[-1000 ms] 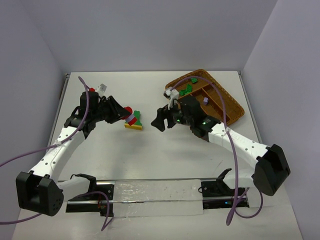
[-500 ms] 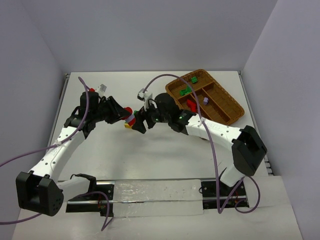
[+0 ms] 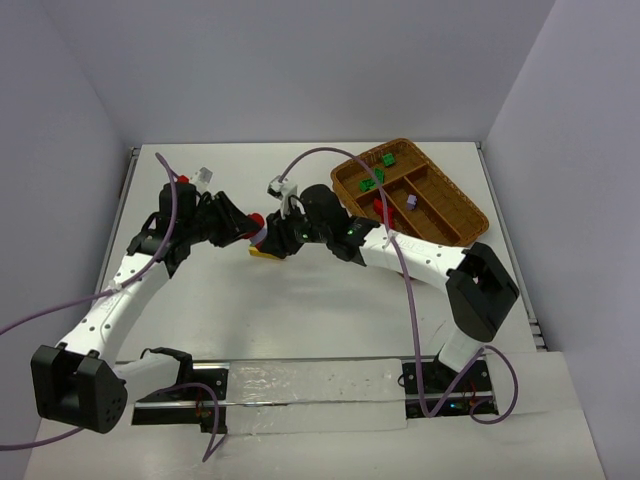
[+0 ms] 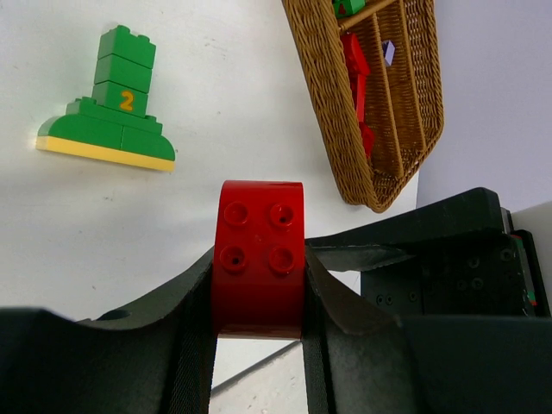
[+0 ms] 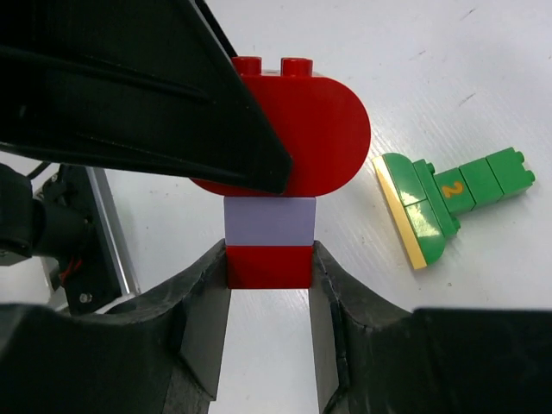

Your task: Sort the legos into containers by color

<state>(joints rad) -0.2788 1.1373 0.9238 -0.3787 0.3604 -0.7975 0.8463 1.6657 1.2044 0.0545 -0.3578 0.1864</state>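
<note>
Left of the tray [image 4: 321, 103], off the table, our left gripper [image 4: 259, 289] clenches the round red brick [image 4: 259, 233]; our right gripper [image 5: 269, 280] pinches the small red brick [image 5: 268, 266] joined to the lilac one [image 5: 268, 221]; we should pull straight apart, grips firm, without twisting.

The one readable mark is a yellow-orange numeral "2". It is printed on the side face of a green brick [image 4: 127, 101] in the narrow part of a small green stack that sits on a yellow plate [image 4: 95, 153]. The left wrist view shows it about upright, the right wrist view shows it turned on its side, and in the top view it is too small to make out.
</note>
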